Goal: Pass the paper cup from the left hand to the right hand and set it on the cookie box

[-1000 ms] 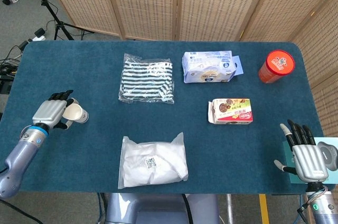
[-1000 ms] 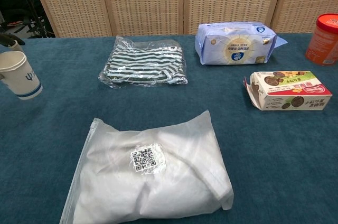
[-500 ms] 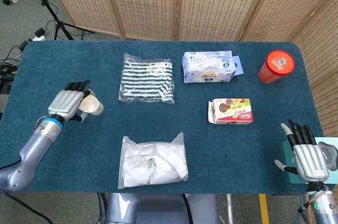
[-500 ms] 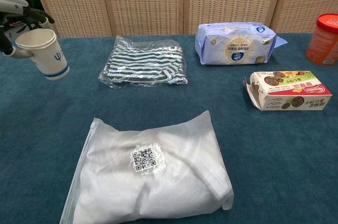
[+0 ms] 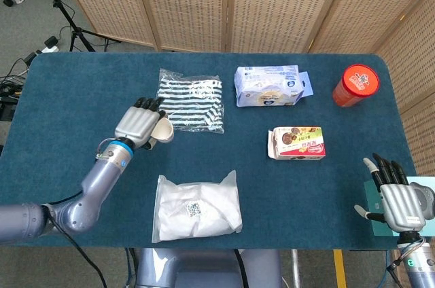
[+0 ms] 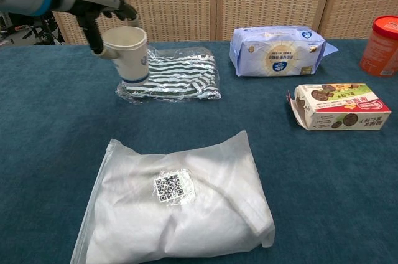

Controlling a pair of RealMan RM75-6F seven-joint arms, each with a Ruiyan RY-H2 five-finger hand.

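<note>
My left hand (image 5: 139, 123) (image 6: 99, 15) holds the white paper cup (image 6: 127, 54) (image 5: 163, 130) upright in the air, over the left edge of the striped cloth pack. The cookie box (image 5: 298, 142) (image 6: 339, 106) lies flat at the right of the table, open flap to its left. Over the table's front right corner, my right hand (image 5: 397, 198) hangs open with fingers spread, holding nothing; the chest view does not show it.
A striped cloth pack (image 5: 191, 100) lies at centre back. A white plastic bag (image 5: 197, 208) sits near the front. A blue tissue pack (image 5: 267, 85) and a red canister (image 5: 355, 85) stand at the back right. The teal table (image 5: 81, 91) ends at wicker screens.
My left hand has carried the cup rightward and up, from the table's left side to the striped pack's edge. The right hand has barely moved.
</note>
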